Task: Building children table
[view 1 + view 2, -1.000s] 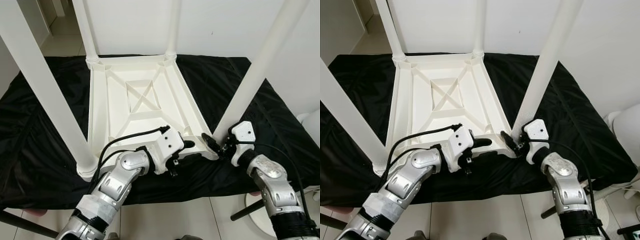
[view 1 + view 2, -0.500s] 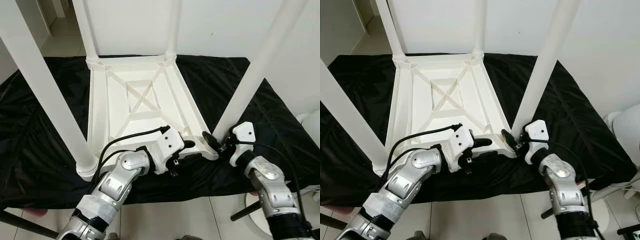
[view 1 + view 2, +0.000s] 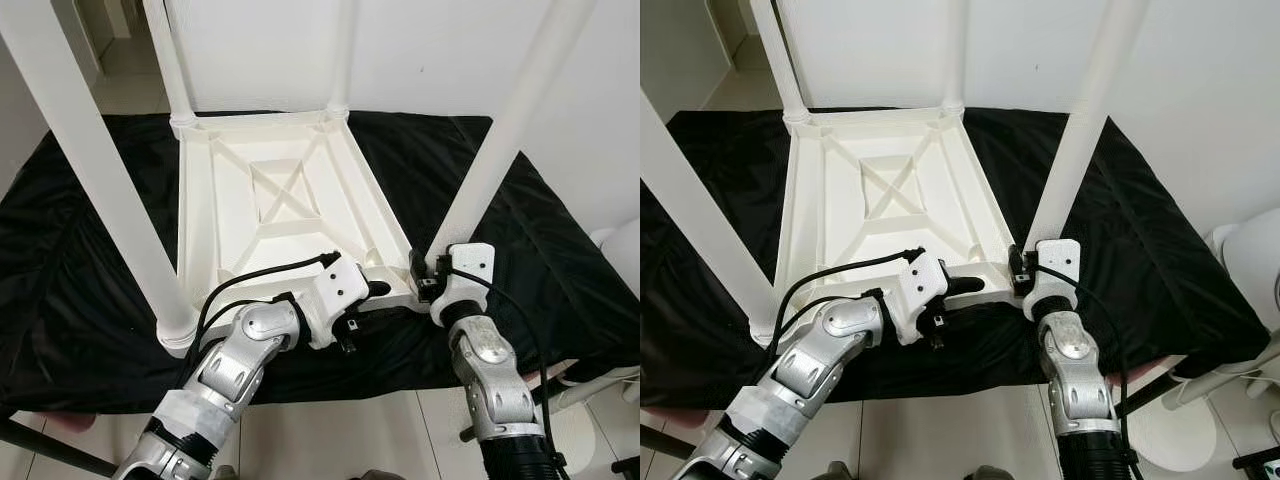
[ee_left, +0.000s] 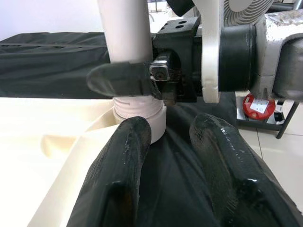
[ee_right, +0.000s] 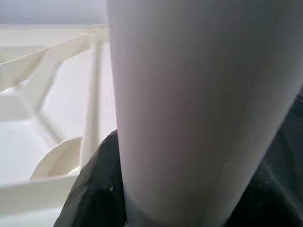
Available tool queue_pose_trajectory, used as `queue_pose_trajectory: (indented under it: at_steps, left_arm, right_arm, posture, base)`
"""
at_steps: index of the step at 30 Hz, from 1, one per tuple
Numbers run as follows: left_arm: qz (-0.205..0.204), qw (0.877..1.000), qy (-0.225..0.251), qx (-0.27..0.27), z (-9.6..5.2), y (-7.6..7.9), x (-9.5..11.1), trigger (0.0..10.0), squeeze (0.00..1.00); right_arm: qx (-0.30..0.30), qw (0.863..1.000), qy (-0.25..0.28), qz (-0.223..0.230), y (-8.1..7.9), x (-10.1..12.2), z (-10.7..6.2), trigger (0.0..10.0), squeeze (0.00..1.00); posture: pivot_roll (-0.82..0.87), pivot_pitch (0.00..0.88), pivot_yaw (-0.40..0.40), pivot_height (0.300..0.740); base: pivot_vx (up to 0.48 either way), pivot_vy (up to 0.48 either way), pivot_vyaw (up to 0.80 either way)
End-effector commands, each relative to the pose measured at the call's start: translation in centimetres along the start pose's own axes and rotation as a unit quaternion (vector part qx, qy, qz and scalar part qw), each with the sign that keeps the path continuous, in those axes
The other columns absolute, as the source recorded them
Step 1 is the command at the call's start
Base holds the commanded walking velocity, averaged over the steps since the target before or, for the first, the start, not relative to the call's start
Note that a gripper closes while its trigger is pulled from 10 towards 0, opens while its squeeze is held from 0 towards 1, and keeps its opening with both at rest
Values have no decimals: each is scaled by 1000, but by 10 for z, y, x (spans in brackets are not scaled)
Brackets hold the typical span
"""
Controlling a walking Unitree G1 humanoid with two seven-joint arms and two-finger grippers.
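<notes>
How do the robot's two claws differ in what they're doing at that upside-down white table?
The right gripper is closed around the near right table leg just above its socket; the left gripper holds nothing, fingers slightly apart at the tabletop's near edge. The right one reaches in from the outer side of the leg; the left one points toward that leg from the inner side. Both have black fingers and work at the same corner.

white table (image 3: 270, 200); black cloth (image 3: 560, 270); black fingers (image 4: 123, 156)

White wall (image 3: 430, 50), pale tiled floor (image 3: 330, 440), black cloth (image 3: 560, 270).
</notes>
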State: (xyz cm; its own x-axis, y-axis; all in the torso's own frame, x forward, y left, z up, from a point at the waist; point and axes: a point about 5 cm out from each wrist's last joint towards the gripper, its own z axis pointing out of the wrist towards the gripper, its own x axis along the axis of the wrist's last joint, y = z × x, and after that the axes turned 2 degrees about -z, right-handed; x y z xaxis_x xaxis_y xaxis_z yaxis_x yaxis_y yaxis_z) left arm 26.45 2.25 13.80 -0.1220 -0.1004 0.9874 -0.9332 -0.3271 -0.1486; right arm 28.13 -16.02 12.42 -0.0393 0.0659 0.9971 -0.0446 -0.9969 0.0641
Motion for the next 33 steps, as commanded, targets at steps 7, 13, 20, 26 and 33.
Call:
queue_pose_trajectory:
  at_steps: [7,13,20,26,33]
  left_arm:
    - [6,1000,-3,-6,0,0,0,10000,0]
    - [5,1000,-2,-9,1,3,0,10000,0]
    - [7,1000,-3,-4,-1,-1,0,10000,0]
    - [6,1000,-4,-3,-1,0,-1,10000,0]
    - [5,1000,-4,-1,-2,0,-1,10000,0]
  right_arm:
    - [-87,993,-29,70,-26,-3,0,10000,0]
    - [-43,997,-9,60,-35,4,-1,10000,0]
    - [-42,996,0,77,-34,6,-3,10000,1000]
    - [-11,997,40,72,-27,16,-10,10000,1000]
    - [61,997,41,37,-8,11,-23,10000,0]
  posture:
    - [-3,0,-30,740]
    - [-3,0,-31,740]
    - [1,0,-35,740]
    - [-2,0,-32,740]
    - [-13,0,-25,740]
  base:
    - [0,0,0]
    - [0,0,0]
    - [0,0,0]
    - [0,0,0]
    - [0,0,0]
